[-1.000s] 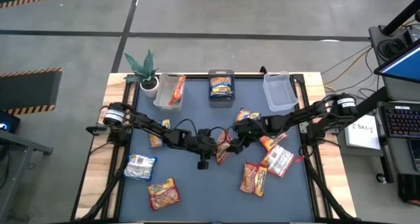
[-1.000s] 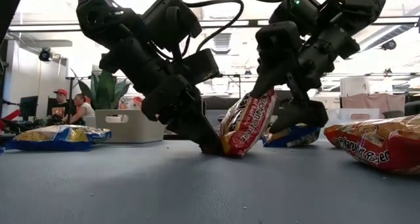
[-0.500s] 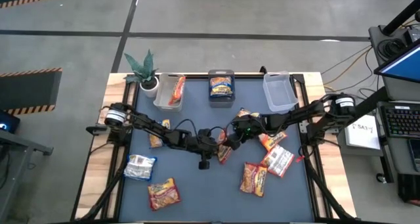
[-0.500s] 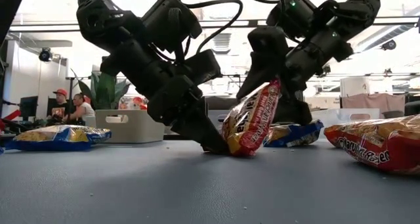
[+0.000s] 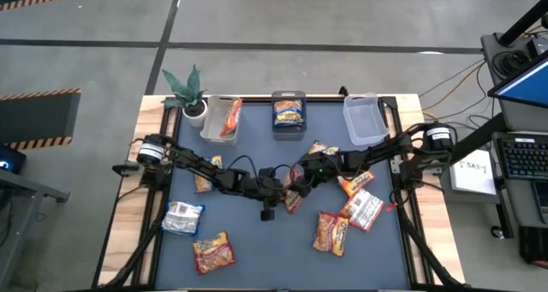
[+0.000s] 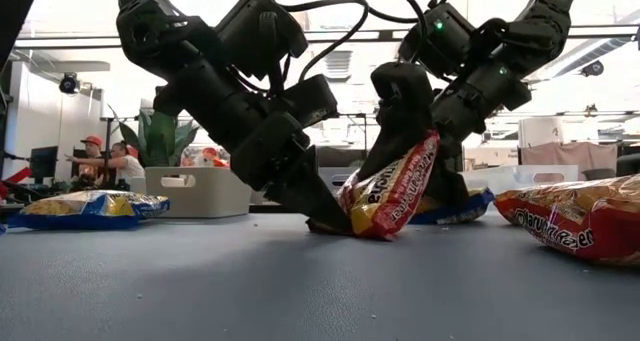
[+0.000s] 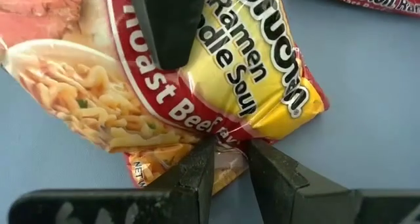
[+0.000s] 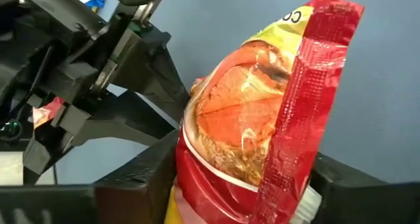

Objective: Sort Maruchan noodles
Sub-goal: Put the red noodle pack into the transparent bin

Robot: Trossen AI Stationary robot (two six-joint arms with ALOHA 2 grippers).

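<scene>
A red-and-yellow Maruchan noodle packet (image 6: 392, 186) stands tilted on the blue mat mid-table, also seen in the high view (image 5: 293, 199). My left gripper (image 7: 230, 165) is shut on its lower edge at the mat. My right gripper (image 6: 408, 131) reaches in from the right and is closing on the packet's upper part (image 8: 249, 138). Several more packets lie flat on the mat, such as a silvery one (image 5: 182, 217) and a red one (image 5: 214, 253). My left gripper pinches the packet's lower sealed edge (image 7: 226, 152) between its two fingertips (image 7: 197, 175). The fingers slant down from the table's left. That edge rests on the mat. My right gripper has the packet's upper half between its two fingers, one finger on the printed face (image 7: 167, 27), the other behind. It slants down from the table's right. The packet stands tilted, its top seal (image 8: 328, 27) sticking out past the fingers.
Three bins line the far edge: the left one (image 5: 221, 119) holds a red packet, the middle one (image 5: 289, 112) a blue packet, and the right one (image 5: 366, 119) shows nothing inside. A potted plant (image 5: 190, 91) stands at the far left corner. Loose packets (image 5: 332, 232) lie right of centre.
My right gripper has come down and toward the left arm, over the packet's upper end, and now has a finger on each face. The packet's top has leaned further toward the right arm while its lower edge stays on the mat in my left gripper.
</scene>
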